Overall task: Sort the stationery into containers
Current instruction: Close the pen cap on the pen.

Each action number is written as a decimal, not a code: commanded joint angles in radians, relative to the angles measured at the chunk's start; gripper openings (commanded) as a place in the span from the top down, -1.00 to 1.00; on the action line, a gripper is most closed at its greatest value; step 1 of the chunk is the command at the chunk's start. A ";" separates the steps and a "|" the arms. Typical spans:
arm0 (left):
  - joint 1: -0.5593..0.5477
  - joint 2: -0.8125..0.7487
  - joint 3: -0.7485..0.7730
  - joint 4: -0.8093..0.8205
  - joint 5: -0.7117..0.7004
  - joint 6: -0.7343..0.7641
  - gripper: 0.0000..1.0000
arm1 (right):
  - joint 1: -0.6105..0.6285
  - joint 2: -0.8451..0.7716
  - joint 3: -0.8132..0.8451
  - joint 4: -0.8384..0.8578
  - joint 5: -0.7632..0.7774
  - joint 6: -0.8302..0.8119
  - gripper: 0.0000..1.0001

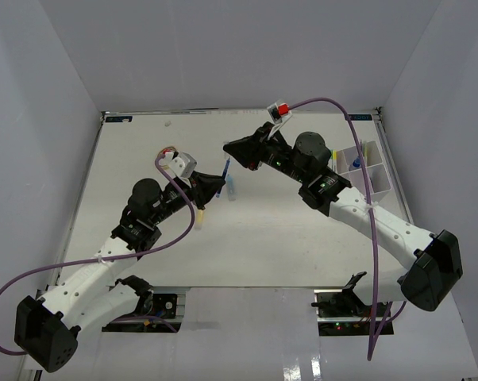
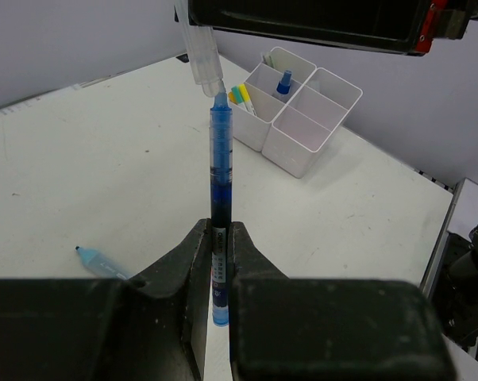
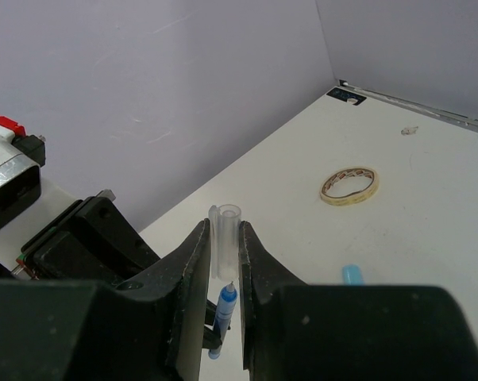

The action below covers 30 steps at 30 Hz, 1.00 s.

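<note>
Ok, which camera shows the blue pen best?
Left wrist: the blue pen stands full length, clamped by the left gripper. Right wrist shows its tip and foreshortened barrel below the clear cap; top view shows a small sliver.

The blue pen (image 2: 220,182) points its tip at a clear cap (image 2: 203,55), white organizer (image 2: 304,155) beyond (1 blue bottle (image 2: 284,82) inside).

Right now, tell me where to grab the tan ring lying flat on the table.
Pinch the ring by one wall from straight above, one pincer finger inside the loop, one outside. It lies flat with a thin upright band, so a side approach would likely push it.
</note>
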 commanded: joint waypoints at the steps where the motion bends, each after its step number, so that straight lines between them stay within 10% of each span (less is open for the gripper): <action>1: 0.005 -0.017 -0.003 0.021 0.017 0.002 1.00 | 0.001 -0.036 0.004 0.055 0.017 -0.002 0.85; 30: 0.005 -0.020 -0.009 0.030 0.023 -0.008 1.00 | -0.001 -0.049 -0.013 0.075 0.031 0.004 0.85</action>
